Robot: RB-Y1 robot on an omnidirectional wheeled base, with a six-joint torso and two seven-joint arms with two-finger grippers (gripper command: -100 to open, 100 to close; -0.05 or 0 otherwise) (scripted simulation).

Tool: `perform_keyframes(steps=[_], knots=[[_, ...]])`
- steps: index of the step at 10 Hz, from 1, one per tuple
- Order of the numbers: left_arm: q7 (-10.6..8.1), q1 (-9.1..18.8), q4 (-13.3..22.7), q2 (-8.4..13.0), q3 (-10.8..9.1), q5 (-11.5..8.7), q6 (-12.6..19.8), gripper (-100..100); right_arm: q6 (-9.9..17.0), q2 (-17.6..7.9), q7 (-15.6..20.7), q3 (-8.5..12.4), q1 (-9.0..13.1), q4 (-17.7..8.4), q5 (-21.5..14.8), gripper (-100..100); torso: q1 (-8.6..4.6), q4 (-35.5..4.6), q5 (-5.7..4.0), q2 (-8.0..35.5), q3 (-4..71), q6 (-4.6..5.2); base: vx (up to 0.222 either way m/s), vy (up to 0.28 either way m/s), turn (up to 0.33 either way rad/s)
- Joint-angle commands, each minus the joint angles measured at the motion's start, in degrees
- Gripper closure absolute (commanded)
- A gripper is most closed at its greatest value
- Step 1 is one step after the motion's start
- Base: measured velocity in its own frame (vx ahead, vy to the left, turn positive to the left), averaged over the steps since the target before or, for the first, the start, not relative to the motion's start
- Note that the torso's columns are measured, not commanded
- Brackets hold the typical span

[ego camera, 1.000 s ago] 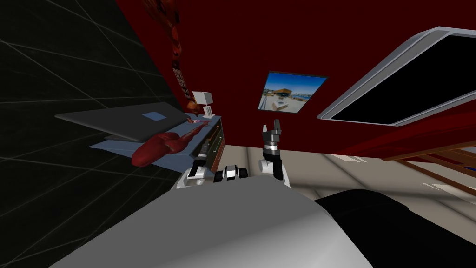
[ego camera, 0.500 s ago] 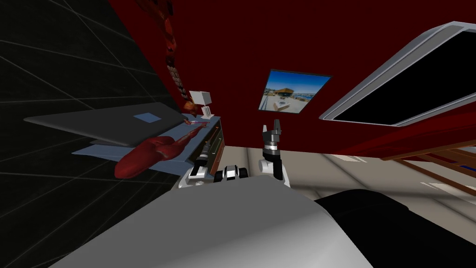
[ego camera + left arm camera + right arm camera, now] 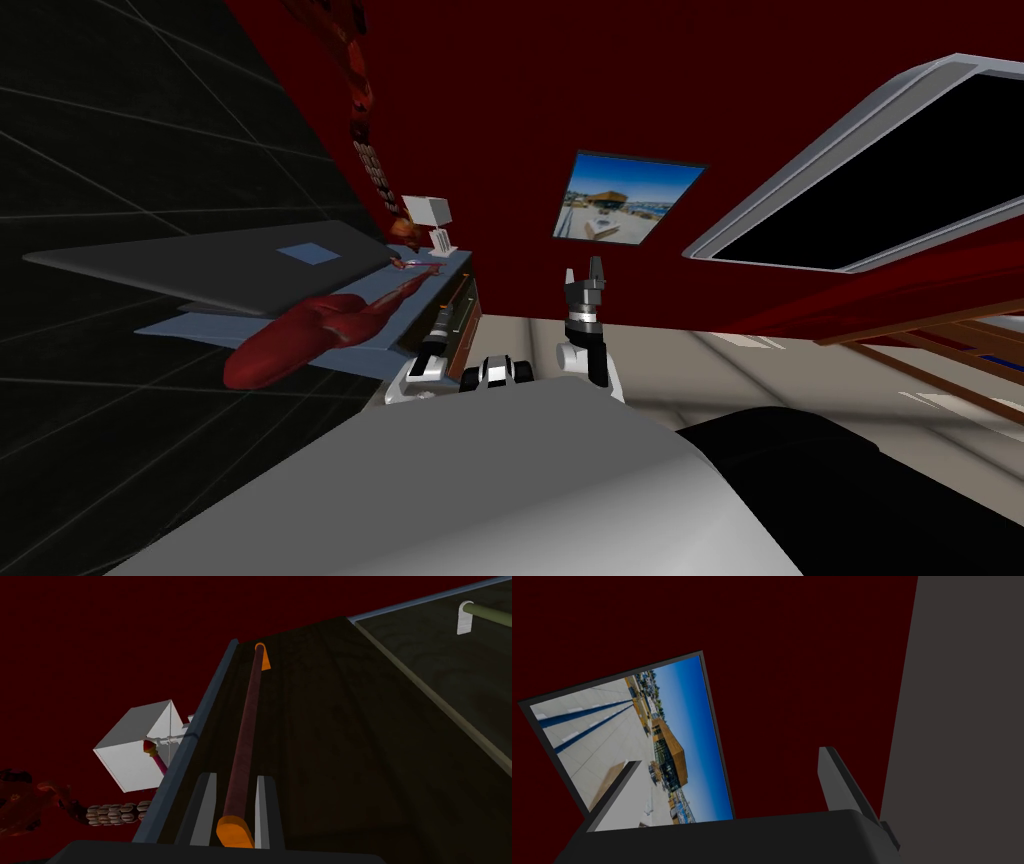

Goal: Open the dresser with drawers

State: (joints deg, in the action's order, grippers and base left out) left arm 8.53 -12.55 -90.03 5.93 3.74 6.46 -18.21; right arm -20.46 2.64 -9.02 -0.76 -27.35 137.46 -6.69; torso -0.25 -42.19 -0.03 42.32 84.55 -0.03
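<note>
Since a second ago the dark slab (image 3: pixel 210 265) and the red thing (image 3: pixel 300 335) on the dresser (image 3: pixel 462 312) top have spread farther toward the head view's left edge, while the framed picture (image 3: pixel 625 197) has barely moved. The dresser stands low against the red wall, just beyond my left arm. The left gripper (image 3: pixel 237 776) is open around the near end of the top drawer's (image 3: pixel 325 726) dark red handle (image 3: pixel 245 721), its fingers not touching the bar. The next drawer (image 3: pixel 450 686) has an olive handle (image 3: pixel 487 615); neither drawer's inside shows. A white cube (image 3: pixel 135 746) sits on top. The right gripper (image 3: pixel 729 756) is raised before the wall, fingers wide apart.
</note>
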Motion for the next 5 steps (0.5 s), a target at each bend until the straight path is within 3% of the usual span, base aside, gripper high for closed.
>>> perform_keyframes(steps=[1,5], knots=[[0.35,-0.29,-0.66,-0.54,0.29,0.22,0.81,100,0.0,0.0,0.0,0.0,0.0,0.0,0.0,0,0.04,-0.03,0.01,0.04,-0.02,0.03,-0.04,-0.191,0.004],[0.81,-0.61,-1.09,-1.26,0.62,0.51,1.09,100,0.0,0.0,0.0,0.0,0.0,0.0,0.0,0,0.34,-0.15,0.05,-0.02,0.02,0.02,-0.025,-0.172,0.002]])
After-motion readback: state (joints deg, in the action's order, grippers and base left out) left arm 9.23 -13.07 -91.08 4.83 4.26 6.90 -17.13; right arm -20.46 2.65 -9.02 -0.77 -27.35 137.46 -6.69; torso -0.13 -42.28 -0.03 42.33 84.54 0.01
